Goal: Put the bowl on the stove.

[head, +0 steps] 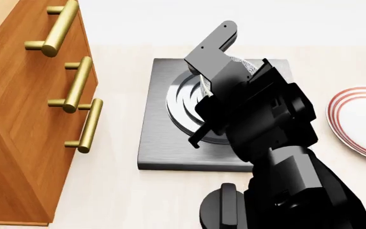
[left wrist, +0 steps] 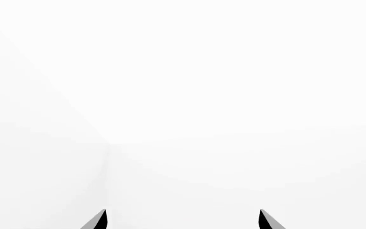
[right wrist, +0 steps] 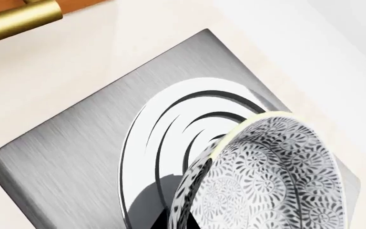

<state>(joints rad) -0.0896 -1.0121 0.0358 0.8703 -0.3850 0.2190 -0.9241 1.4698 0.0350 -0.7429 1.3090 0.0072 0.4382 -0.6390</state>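
Observation:
The stove [head: 164, 143] is a square dark grey slab with a raised ring burner [head: 183, 105] on the pale counter. My right gripper [head: 220, 71] hangs over the burner, shut on the rim of the speckled bowl [head: 243, 64], which my arm mostly hides. In the right wrist view the bowl [right wrist: 272, 176] is tilted on edge just above the stove [right wrist: 68, 148], with my right gripper [right wrist: 181, 224] pinching its rim. My left gripper [left wrist: 183, 220] is open and empty, facing plain white; it is out of the head view.
A wooden drawer cabinet [head: 24, 109] with brass handles [head: 87, 126] stands left of the stove. A white plate with red rings [head: 361, 119] lies at the right. A black round knob [head: 224, 205] sits in front of the stove.

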